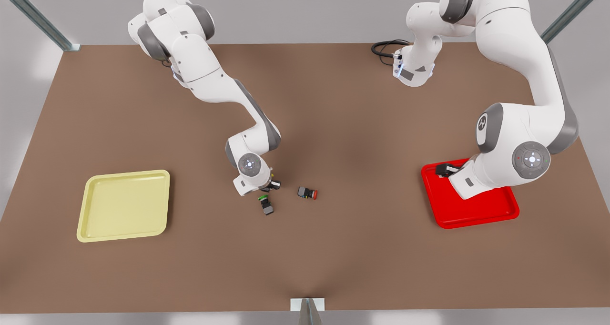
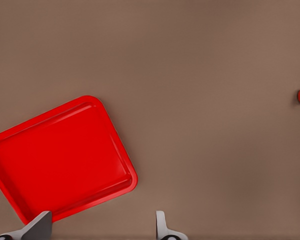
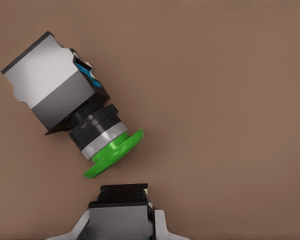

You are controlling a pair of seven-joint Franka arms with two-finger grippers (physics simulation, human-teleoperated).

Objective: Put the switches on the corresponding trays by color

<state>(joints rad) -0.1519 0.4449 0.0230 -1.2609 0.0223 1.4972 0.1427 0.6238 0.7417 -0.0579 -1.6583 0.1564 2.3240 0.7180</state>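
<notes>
- The red-capped switch (image 1: 307,193) lies on its side on the surface (image 1: 333,125), well apart from both trays. Its long axis runs across the front view, with the cap toward the front view's right.
- The green-capped switch (image 1: 266,205) also lies flat. Its cap points toward the far edge and its grey block toward the near edge.
- The surface is plain, matte brown, with pale grey walls and metal struts at the far corners.
- The right claw (image 1: 272,185) is just beyond the green cap, closed around a dark blocky switch body (image 3: 121,200). I cannot tell that body's cap colour.
- The left claw (image 1: 443,169) hangs over the red tray (image 1: 476,218), its fingers (image 2: 40,226) spread wide with nothing between them.
- Both trays are shallow, glossy and round-cornered. The pale yellow tray (image 1: 124,206) sits at the front view's left.
</notes>
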